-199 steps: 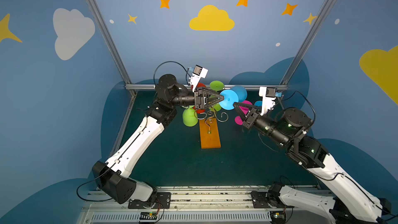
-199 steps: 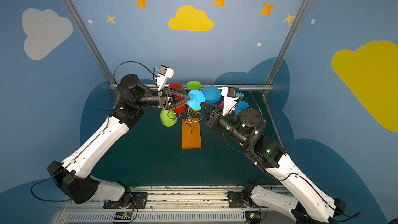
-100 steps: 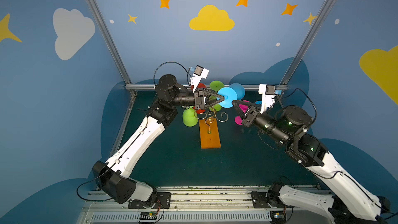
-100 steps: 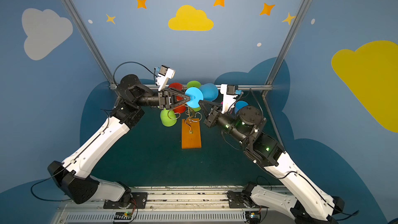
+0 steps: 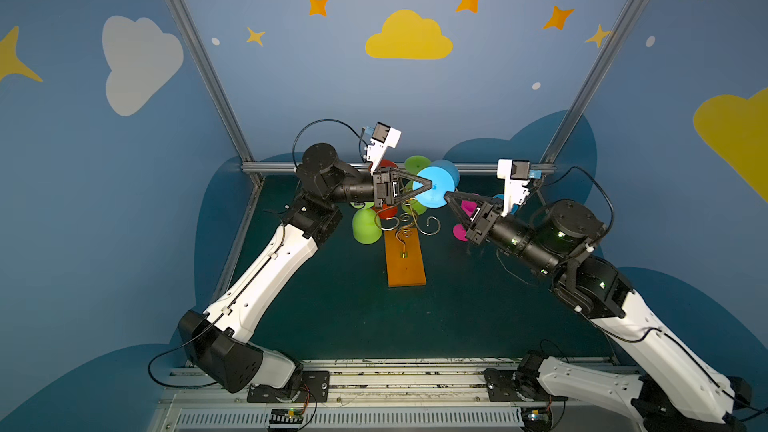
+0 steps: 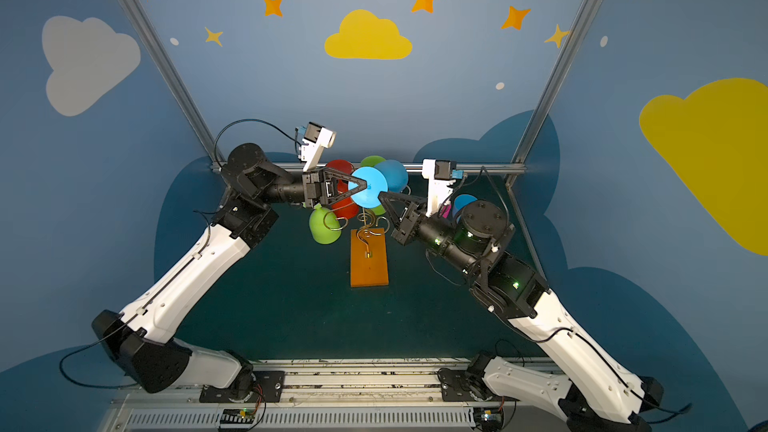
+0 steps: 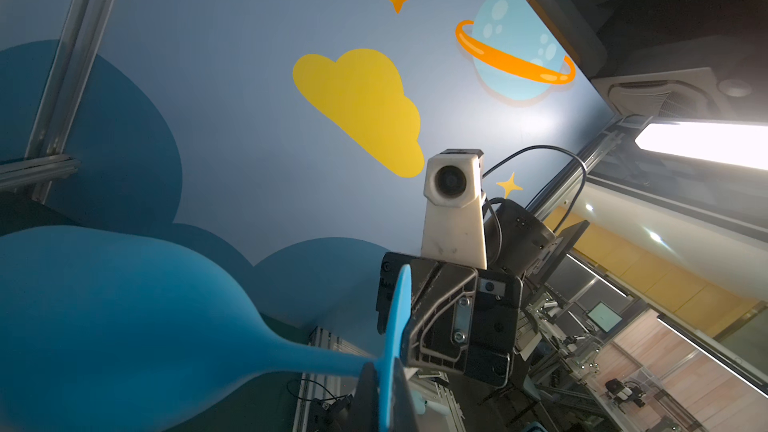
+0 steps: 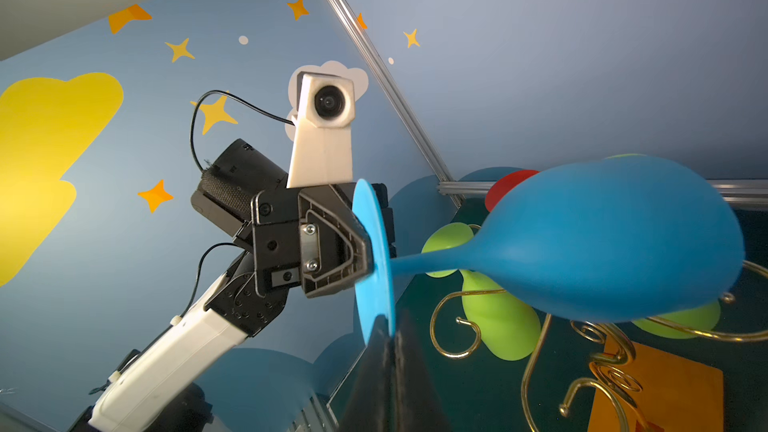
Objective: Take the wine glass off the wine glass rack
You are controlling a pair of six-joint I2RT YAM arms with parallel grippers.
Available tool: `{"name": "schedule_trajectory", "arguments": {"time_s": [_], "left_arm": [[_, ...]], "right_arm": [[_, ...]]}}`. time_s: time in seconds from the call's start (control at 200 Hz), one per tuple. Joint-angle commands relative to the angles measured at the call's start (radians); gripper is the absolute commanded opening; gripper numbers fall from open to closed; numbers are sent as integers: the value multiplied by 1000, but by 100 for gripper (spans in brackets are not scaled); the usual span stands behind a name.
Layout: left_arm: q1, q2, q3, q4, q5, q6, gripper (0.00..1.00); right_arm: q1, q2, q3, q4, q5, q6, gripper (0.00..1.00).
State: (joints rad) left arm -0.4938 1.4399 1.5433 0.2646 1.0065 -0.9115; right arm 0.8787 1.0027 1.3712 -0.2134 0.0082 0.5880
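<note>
A blue wine glass [image 5: 440,178] [image 6: 374,197] lies level in the air above the wine glass rack [image 5: 409,224] [image 6: 368,222], gold wire on an orange base [image 5: 405,268]. My left gripper [image 5: 430,186] [image 6: 365,186] [image 7: 384,371] is shut on the glass's round foot [image 7: 397,317] close to the stem. From the other side, my right gripper [image 5: 446,197] [image 6: 380,194] [image 8: 390,322] is shut on the rim of that same foot [image 8: 372,268]. The blue bowl [image 8: 602,243] [image 7: 104,317] points toward the back wall, free of the wire arms.
Other glasses hang round the rack: a green one [image 5: 366,226] on the left, a red one [image 5: 384,166] and a green one [image 5: 417,163] behind, a pink one [image 5: 461,232] on the right. Curled gold arms [image 8: 453,326] sit just under the blue bowl. Metal frame posts stand at the back corners.
My left gripper has gone from open to shut on the blue glass's foot. The right gripper has stayed shut on the rim, and the glass has barely shifted.
</note>
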Motion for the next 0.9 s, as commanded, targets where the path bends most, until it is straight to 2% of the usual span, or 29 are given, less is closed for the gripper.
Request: {"name": "schedule_trajectory", "arguments": {"time_s": [0.0,0.07,0.15,0.26,0.395,0.621,0.761,0.896], "left_arm": [[36,-7,-2,139,-1,-152,3],[57,-1,-12,204,-3,-233,3],[74,6,-9,264,1,-304,3],[84,21,5,315,17,-384,3],[90,29,14,323,30,-429,3],[104,36,14,324,33,-484,3],[106,48,15,338,36,-519,3],[109,55,19,361,42,-548,3]], "right_arm": [[-3,-40,12,-35,23,-61,12],[-5,-65,12,-57,45,-100,33],[-5,-90,19,-88,65,-161,48],[-7,-113,24,-123,104,-278,65],[-9,-105,22,-133,152,-477,80],[-28,-45,3,-59,165,-821,87],[-96,-1,3,-24,17,-922,88],[-196,50,29,-30,-152,-923,88]]}}
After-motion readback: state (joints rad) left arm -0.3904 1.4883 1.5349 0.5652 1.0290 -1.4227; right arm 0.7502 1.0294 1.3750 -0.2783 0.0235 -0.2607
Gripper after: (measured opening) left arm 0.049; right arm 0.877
